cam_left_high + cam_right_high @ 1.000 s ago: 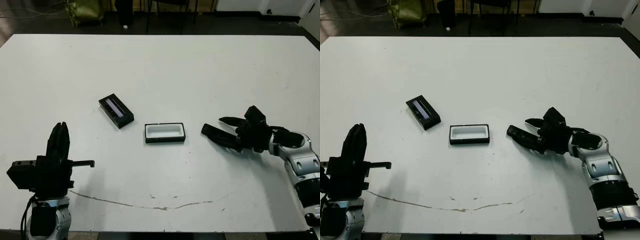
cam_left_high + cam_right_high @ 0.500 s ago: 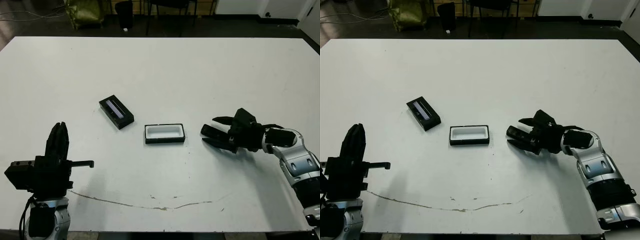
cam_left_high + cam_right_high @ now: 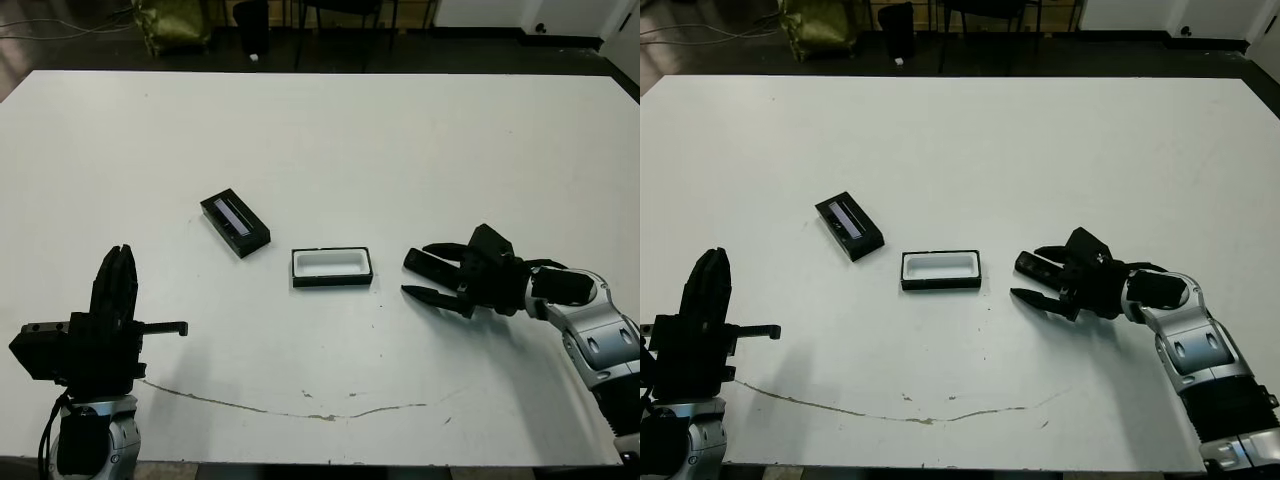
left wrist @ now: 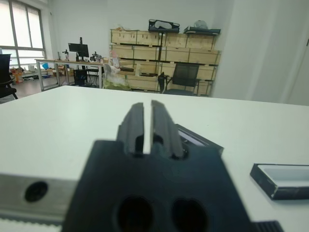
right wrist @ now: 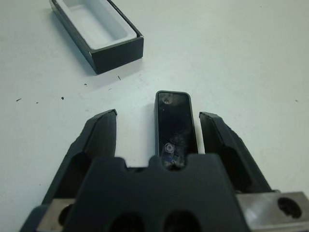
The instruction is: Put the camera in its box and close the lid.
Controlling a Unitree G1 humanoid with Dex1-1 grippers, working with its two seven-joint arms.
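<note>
My right gripper [image 5: 159, 118] is down at the table with its two fingers spread wide, one on each side of the camera [image 5: 175, 128], with a gap left on both sides; it has hold of nothing. My left gripper [image 3: 113, 285] has its fingers pressed together and empty, raised over the near edge, well to the left of the box.

Largest first: the table [image 3: 330, 140] is white, and I see wide bare room in front of and behind the box, with a thin crack line along the near side and dark floor beyond the far edge. The lid [image 3: 234, 222] lies flat just to the left of the box and a little farther back, turned at an angle, its pale strip up, not touching the box. The box [image 3: 332, 266] sits open near the table's middle, white lining showing. The camera lies flat on the table just to the right of the box, apart from it, one rounded end pointing at the box's short wall.

Against the picture a second ago, my right gripper has shifted so the fingers now straddle the camera, one on each side of it. The lid, the box and my left gripper sit where they were; the small shift of the whole view is the head camera.
</note>
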